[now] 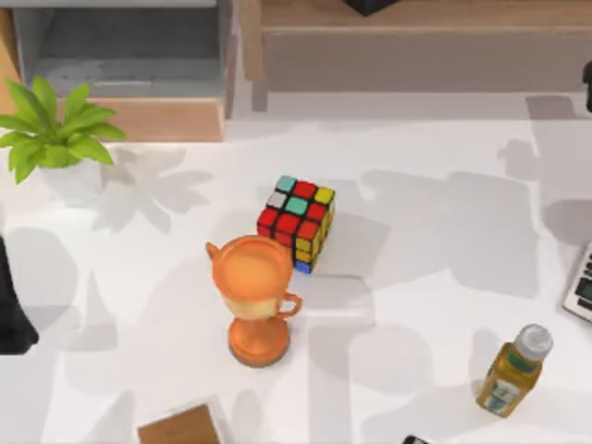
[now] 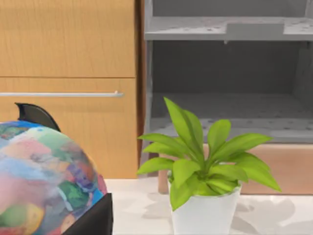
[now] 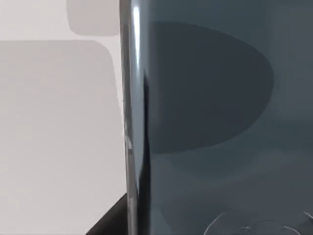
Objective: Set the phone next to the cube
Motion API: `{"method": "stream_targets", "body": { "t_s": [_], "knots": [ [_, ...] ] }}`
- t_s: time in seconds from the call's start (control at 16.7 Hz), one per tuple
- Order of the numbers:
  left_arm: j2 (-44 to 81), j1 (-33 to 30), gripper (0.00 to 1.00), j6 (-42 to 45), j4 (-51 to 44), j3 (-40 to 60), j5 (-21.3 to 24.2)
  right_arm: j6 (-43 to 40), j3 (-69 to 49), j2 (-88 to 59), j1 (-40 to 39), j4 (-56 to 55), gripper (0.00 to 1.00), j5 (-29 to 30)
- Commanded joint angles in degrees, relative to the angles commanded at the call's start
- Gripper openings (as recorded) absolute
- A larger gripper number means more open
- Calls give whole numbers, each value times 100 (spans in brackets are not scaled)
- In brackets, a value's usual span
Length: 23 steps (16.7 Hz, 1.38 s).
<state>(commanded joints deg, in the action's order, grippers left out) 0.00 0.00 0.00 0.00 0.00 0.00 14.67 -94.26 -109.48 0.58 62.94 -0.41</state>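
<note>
The cube [image 1: 298, 223] sits near the middle of the white bench [image 1: 444, 231], just behind the orange trophy cup [image 1: 258, 298], which stands close in front of it toward the top view's lower left. No phone lies beside the cube yet, so the placing itself is not done. The phone [image 3: 220, 122] appears in the right wrist view very close to the camera, its dark glossy face and thin silver rim running beside pale bench surface; in the top view a small dark corner at the bottom edge, right of centre, is not the phone, which is out of that view, well apart from the cube. I cannot tell whether the right gripper is open or closed on it, nor whether the phone is lifted or lying flat. The left arm is parked at the top view's left edge, its wrist camera facing a potted plant [image 2: 205, 186] and a painted globe [image 2: 44, 181]. By my judgement the task is at an early stage: the carry toward the cube and the set-down remain.
</note>
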Motion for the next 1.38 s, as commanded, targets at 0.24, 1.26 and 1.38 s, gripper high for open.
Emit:
{"method": "stream_targets", "body": {
  "t_s": [0.24, 1.26, 1.38],
  "knots": [
    [0, 0, 100, 0, 0, 0, 0, 562, -551, -640, -953, 443, 0, -73],
    [0, 0, 100, 0, 0, 0, 0, 1147, -1422, -1921, -2513, 605, 0, 88],
    [0, 0, 100, 0, 0, 0, 0, 1153, -1420, -1921, -2512, 607, 0, 85]
  ]
}}
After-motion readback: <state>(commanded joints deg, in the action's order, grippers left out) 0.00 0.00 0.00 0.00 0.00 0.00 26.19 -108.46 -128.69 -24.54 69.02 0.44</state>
